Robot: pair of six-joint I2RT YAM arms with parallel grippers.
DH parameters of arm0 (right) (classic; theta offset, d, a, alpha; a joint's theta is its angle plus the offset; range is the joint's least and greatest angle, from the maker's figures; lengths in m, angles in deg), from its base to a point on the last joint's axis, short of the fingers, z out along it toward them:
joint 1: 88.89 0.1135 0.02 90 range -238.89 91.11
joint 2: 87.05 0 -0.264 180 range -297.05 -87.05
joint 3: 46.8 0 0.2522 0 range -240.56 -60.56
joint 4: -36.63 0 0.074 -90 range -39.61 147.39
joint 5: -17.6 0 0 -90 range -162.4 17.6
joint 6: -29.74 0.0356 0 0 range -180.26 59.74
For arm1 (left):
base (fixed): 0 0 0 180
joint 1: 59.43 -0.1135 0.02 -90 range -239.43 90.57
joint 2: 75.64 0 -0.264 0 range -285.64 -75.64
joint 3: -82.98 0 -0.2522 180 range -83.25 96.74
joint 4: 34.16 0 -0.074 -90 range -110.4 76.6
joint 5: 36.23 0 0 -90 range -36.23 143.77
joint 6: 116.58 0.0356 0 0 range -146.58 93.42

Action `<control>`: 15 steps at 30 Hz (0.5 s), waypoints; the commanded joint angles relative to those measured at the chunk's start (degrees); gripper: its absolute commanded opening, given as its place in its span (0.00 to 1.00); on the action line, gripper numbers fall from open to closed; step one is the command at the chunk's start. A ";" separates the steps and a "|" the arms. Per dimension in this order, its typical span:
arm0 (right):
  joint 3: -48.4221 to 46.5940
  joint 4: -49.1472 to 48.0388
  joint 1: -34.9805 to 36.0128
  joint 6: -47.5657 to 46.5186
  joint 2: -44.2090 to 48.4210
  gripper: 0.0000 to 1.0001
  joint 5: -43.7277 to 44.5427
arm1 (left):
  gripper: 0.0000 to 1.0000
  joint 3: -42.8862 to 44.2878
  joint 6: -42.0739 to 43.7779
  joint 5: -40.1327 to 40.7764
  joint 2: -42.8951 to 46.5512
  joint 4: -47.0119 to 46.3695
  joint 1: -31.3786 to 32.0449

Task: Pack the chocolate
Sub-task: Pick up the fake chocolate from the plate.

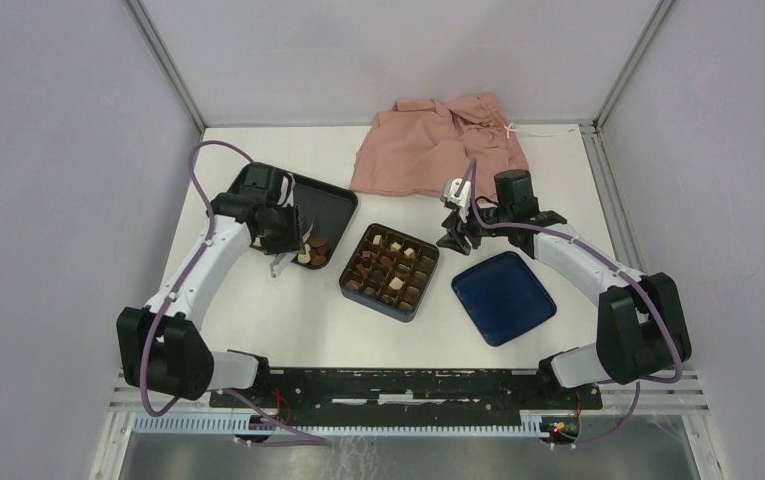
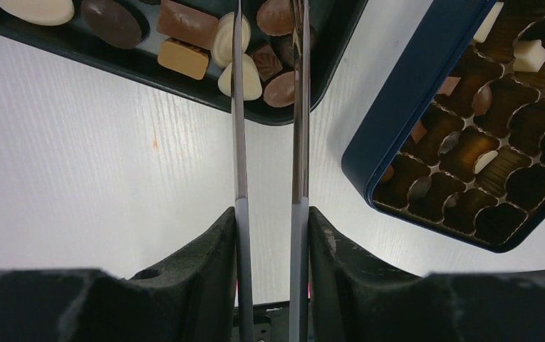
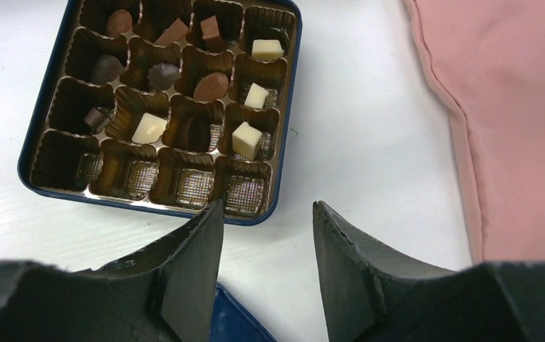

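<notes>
— While the left gripper (image 2: 269,43) clamps metal tweezers (image 2: 239,142), are their tips closed?
— Slightly parted over loose chocolate (image 2: 239,77) in the black tray (image 2: 77,53), gripping nothing.
— And the right gripper (image 3: 266,221)?
— Open, empty, near the blue box (image 3: 41,121), which is part filled. No writing legible.

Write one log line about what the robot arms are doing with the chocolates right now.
left gripper: holds tweezers over loose chocolates in black tray | right gripper: open, empty, beside blue box | box: partly filled
</notes>
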 commanded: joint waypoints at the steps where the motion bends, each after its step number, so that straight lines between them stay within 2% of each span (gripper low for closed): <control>1: -2.55 -0.09 -0.31 -1.07 -0.31 0.55 -1.95 | 0.43 -1.22 2.36 -4.76 0.26 -3.79 -1.90; 15: -2.64 0.74 -0.28 -1.96 -0.40 0.55 -3.20 | 0.45 -5.95 0.17 -11.31 1.41 -4.52 -4.54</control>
